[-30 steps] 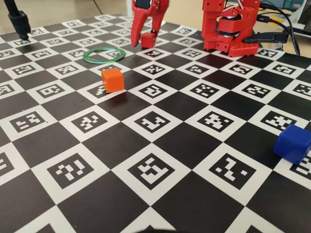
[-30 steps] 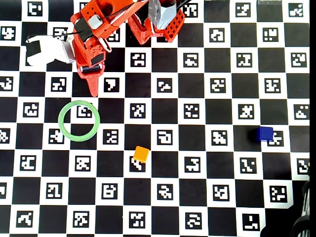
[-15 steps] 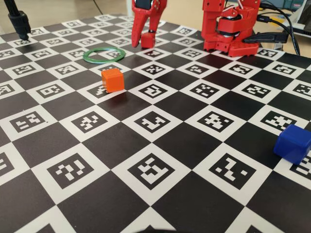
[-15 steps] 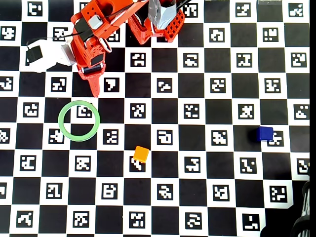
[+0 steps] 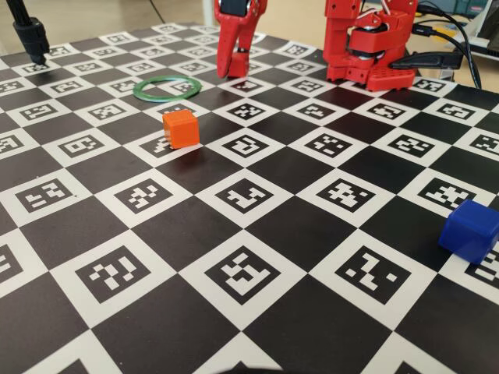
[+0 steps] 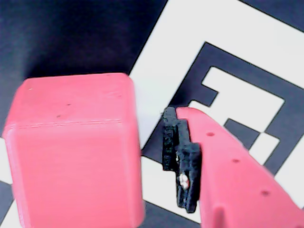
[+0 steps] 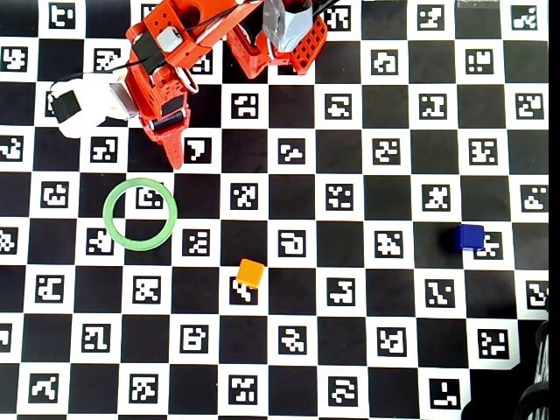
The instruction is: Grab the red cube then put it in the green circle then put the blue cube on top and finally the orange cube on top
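Between the parted fingers of the tool [image 6: 142, 156] the red cube [image 6: 71, 152] is seen, unclamped; it is judged light, rigid, smooth-faced, best pinched across opposite flat sides.

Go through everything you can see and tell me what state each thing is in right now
red cube: between the open fingers in the wrist view, not yet clamped.
gripper: open, down at the board.
green circle: flat, nothing inside it.
orange cube: on the board, untouched.
blue cube: on the board, far from the ring.
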You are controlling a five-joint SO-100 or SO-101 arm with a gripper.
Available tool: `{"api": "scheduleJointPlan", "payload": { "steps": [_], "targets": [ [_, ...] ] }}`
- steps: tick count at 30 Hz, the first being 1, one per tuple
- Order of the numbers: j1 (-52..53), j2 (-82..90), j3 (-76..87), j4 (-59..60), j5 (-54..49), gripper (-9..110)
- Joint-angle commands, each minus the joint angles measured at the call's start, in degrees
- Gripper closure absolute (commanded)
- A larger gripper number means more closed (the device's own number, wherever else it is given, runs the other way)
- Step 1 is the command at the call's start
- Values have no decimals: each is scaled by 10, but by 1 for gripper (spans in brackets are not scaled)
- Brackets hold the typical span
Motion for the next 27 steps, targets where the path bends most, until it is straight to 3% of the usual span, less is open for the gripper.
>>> {"api": "scheduleJointPlan", "payload": {
  "steps": [1,19,27],
  "targets": [
    [-8,3,-3,-1,-15,56],
    [-15,3,-1,6,-37,59],
    [-16,2,-1,10,-44,97]
  ]
}}
